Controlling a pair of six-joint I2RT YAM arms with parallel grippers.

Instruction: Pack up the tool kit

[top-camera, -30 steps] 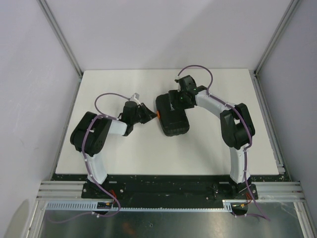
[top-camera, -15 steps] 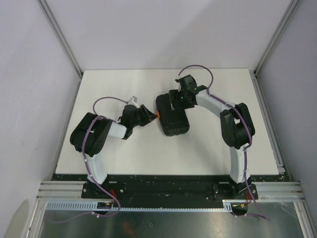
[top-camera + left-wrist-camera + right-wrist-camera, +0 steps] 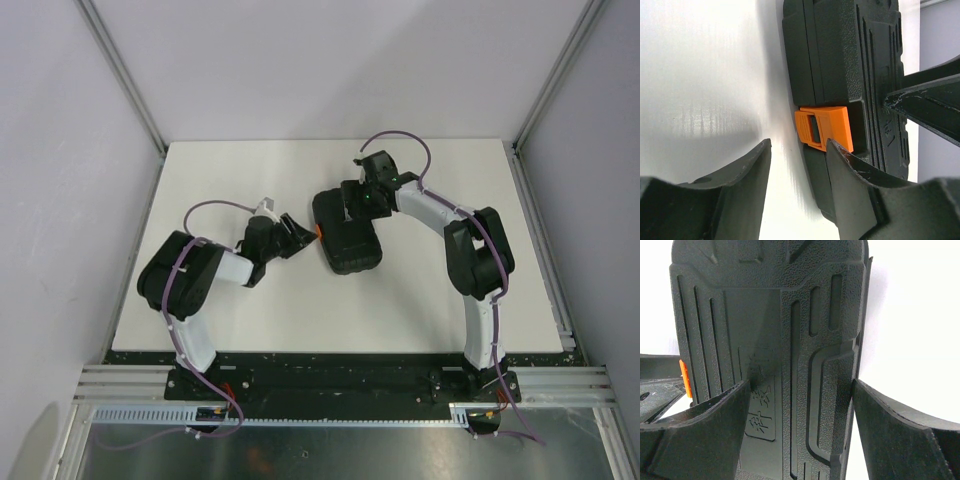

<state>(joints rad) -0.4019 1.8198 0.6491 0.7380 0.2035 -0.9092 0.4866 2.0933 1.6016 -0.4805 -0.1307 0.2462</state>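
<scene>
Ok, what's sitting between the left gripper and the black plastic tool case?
The small orange latch on the side of the black rounded plastic case, right at one fingertip of the left gripper. The left wrist view shows it.

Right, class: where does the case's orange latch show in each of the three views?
Top external: orange latch on the left side of the black case.
Left wrist: latch at picture centre, on the case's edge.
Right wrist: latch is a thin orange sliver at far left.
Shared landmark: the black case.
</scene>
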